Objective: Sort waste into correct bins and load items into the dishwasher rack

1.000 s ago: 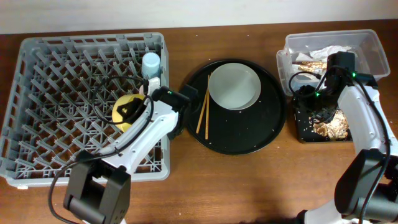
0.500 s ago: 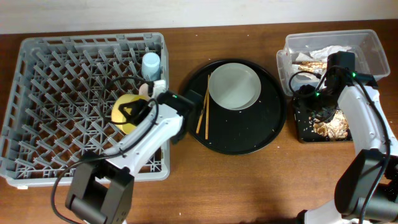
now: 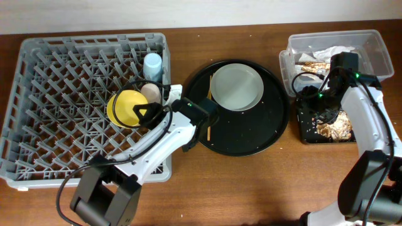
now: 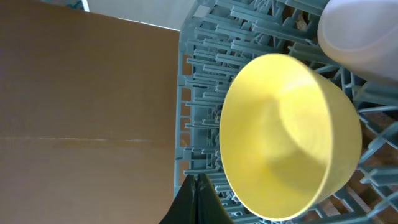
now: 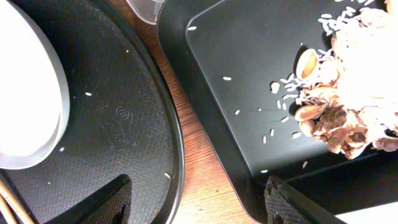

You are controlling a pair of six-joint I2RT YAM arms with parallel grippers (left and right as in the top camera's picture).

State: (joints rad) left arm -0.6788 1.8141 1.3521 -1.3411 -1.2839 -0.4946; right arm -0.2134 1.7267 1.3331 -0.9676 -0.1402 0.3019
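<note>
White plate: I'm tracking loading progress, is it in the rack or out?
Out. The white plate lies on the round black tray, right of the dishwasher rack.

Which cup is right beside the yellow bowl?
The pink cup, right beside the yellow bowl. The light-blue cup stands apart, farther back by the far wall of the rack.

In the overhead view the chopsticks (image 3: 208, 130) are largely covered by the left arm (image 3: 164, 132). The pink cup (image 4: 367, 37) is cut off by the left wrist view's edge. The left gripper (image 4: 195, 190) is barely shown, but it is closed.
</note>
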